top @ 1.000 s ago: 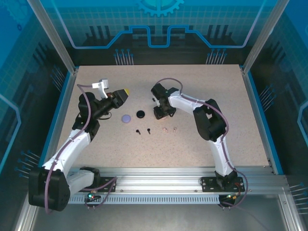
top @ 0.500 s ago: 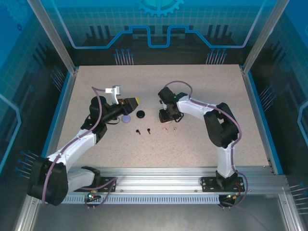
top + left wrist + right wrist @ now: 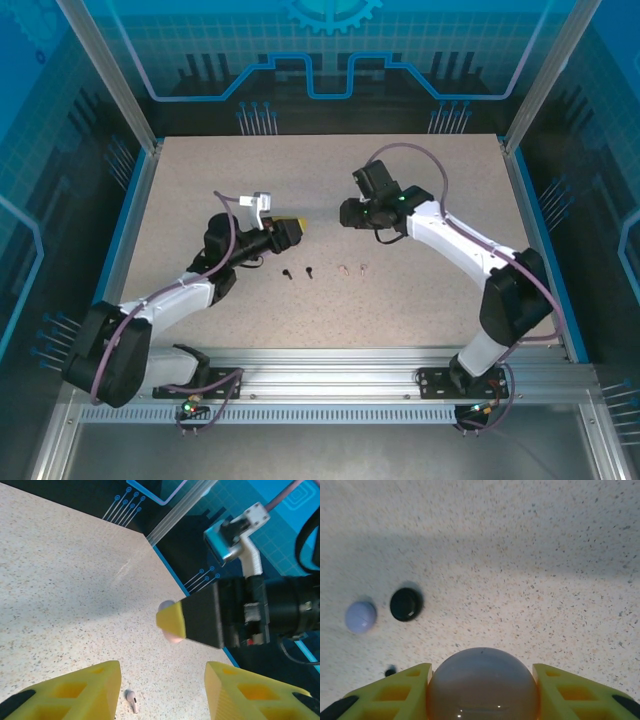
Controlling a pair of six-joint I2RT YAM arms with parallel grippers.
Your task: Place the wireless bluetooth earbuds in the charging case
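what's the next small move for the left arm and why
Probably ease the left gripper forward toward the pale round case clamped in the right gripper. The left jaws stand open and empty, aimed at that case, while the earbuds lie loose on the table, so the case likely needs opening first.

The worktop (image 3: 430,290) was beige with fine dark speckles. The left tool (image 3: 162,680) and right tool (image 3: 482,670) both had yellow fingers. The round case (image 3: 482,690) was a translucent pinkish grey, the lavender case (image 3: 361,617) was matte and the black case (image 3: 406,604) glossy. There were black earbuds (image 3: 287,273) and pale pink earbuds (image 3: 343,269). The back wall (image 3: 330,50) was blue, with grid and circuit-line patterns.
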